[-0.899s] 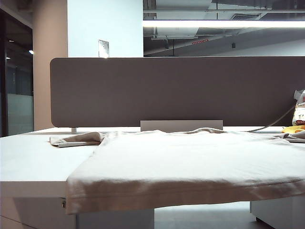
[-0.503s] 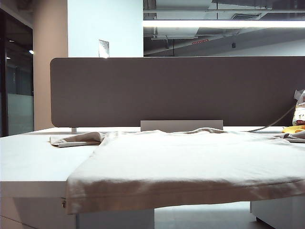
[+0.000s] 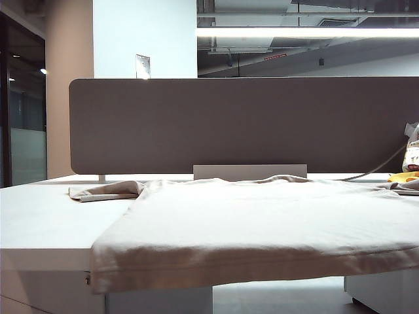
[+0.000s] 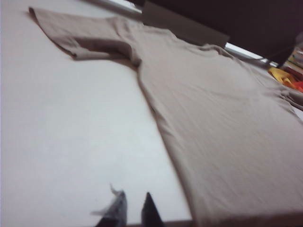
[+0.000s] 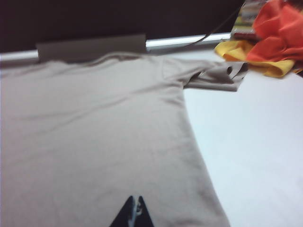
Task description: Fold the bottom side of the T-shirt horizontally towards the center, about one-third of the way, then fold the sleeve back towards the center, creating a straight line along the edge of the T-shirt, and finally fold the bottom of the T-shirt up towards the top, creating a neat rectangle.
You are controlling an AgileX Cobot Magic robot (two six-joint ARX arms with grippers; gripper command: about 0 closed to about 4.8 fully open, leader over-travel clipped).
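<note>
**A:** Where is the T-shirt (image 3: pixel 262 219) at this moment?

**B:** It lies spread flat on the white table (image 3: pixel 46 222), unfolded, with the collar toward the dark grey partition (image 3: pixel 242 124) at 12 o'clock. The bottom of the T-shirt (image 3: pixel 249 261) is at 6 o'clock in the exterior view; this hemmed edge hangs a little over the near edge of the table. One sleeve (image 3: pixel 105 190) points to 9 o'clock, the other sleeve (image 3: pixel 402 186) to 3 o'clock, beside some yellow and orange cloth (image 5: pixel 277 40).

**A:** And your grippers?

**B:** The exterior view does not show my arms. My left gripper (image 4: pixel 133 213) is above the bare table, just beside the left side edge of the shirt and near the table's front edge, not touching the fabric. Its jaws stand narrow, with only a thin gap between the tips, and they hold nothing.

**A:** The right one?

**B:** My right gripper (image 5: pixel 134 213) is over the shirt body, close to the right side edge. Its two dark fingertips (image 5: pixel 124 215) are pressed together, and I see no fabric between them
</note>
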